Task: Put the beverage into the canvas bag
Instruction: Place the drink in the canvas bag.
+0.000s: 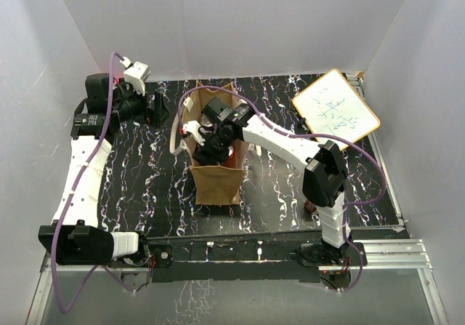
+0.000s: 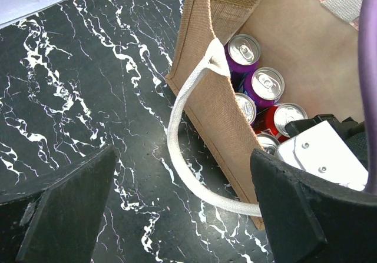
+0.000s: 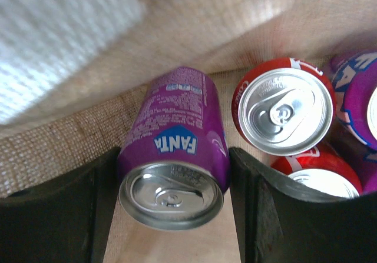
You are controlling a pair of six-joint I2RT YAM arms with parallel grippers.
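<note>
**Top view.** A tall brown canvas bag [image 1: 218,183] stands upright, mouth up, at the centre of the black, white-veined marble-pattern table [image 1: 145,187]. The right arm reaches in from 4 o'clock, and the right gripper [image 1: 218,142] is lowered into the bag's mouth. The left gripper [image 1: 151,111] sits at 10 o'clock from the bag, apart from it. A wood-framed rectangular whiteboard [image 1: 336,109] bearing handwriting lies at 2 o'clock.

**Right wrist view.** The right gripper [image 3: 171,216] grasps a purple aluminium Fanta can [image 3: 174,145], with one black finger [image 3: 59,216] against each flank. The can is inside the bag with its pull-tab end toward the camera and the woven inner wall [image 3: 247,27] behind it. A red aluminium can [image 3: 285,107] stands at 2 o'clock from it. A second red can [image 3: 321,177] is at 4 o'clock. A further purple can [image 3: 359,95] is at 3 o'clock, cut by the picture's edge.

**Left wrist view.** The left gripper [image 2: 182,216] is released, its fingers wide apart and grasping nothing. A cream loop handle [image 2: 177,133] droops down the bag's outer wall [image 2: 218,110] at 12 o'clock from the gripper. Upright cans fill the bag's floor, among them a purple-sided can [image 2: 242,50] and a red-sided can [image 2: 287,117].
</note>
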